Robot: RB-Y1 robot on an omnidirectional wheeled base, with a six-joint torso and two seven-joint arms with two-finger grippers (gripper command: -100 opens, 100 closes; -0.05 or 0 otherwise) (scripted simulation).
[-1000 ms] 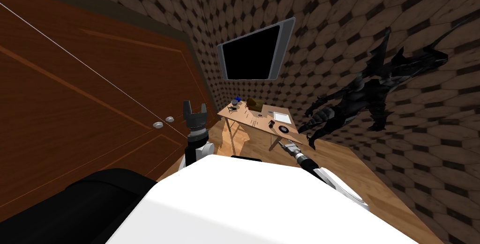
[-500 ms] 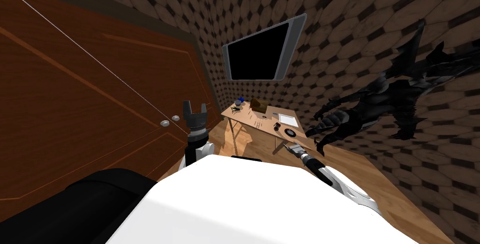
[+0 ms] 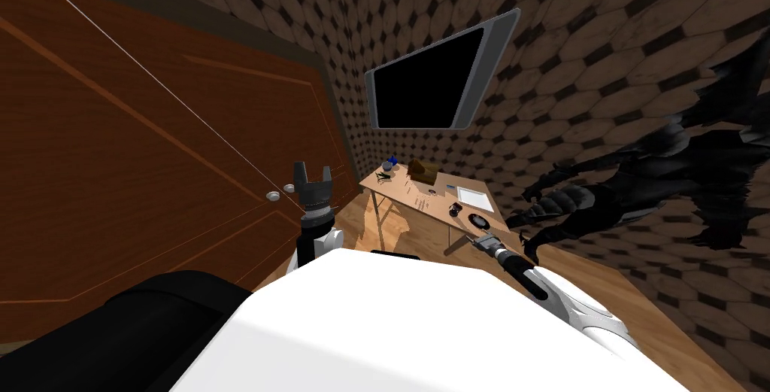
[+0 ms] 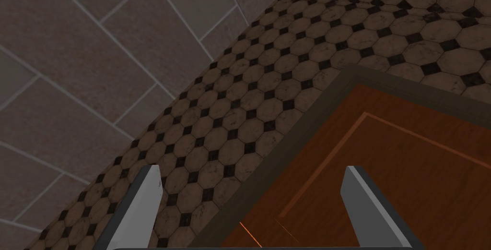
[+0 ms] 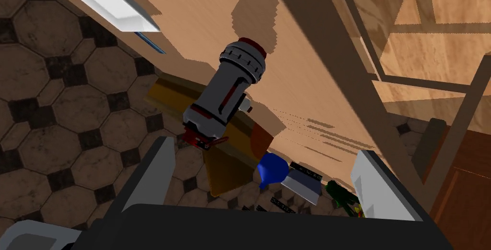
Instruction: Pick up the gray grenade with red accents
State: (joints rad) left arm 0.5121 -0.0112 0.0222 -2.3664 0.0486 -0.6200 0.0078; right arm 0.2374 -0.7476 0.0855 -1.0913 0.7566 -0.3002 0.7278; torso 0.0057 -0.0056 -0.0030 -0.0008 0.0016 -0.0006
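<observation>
The grenade [image 5: 230,87] is a grey cylinder with red stripes and a dark red cap, standing on the light wooden table [image 5: 307,84]. In the head view the grenade [image 3: 454,209] is a small dark shape near the table's [image 3: 410,192] near end. My right gripper [image 5: 263,180] is open, short of the grenade and apart from it, with the grenade roughly between the lines of its fingers. In the head view the right gripper [image 3: 477,241] hangs just before the table's near corner. My left gripper [image 3: 313,171] is raised by the door, open and empty, as the left wrist view also shows the left gripper [image 4: 254,204].
On the table lie a white tray [image 3: 474,196], a black disc [image 3: 477,220], a brown box [image 3: 422,170] and a blue object [image 3: 392,160]. A dark screen [image 3: 432,79] hangs above. A black dragon figure [image 3: 639,184] stands right; a wooden door [image 3: 150,169] is left.
My head view has swung and come a little closer: table, screen and dragon slid right. The right gripper moved right with them. The left arm stayed put.
</observation>
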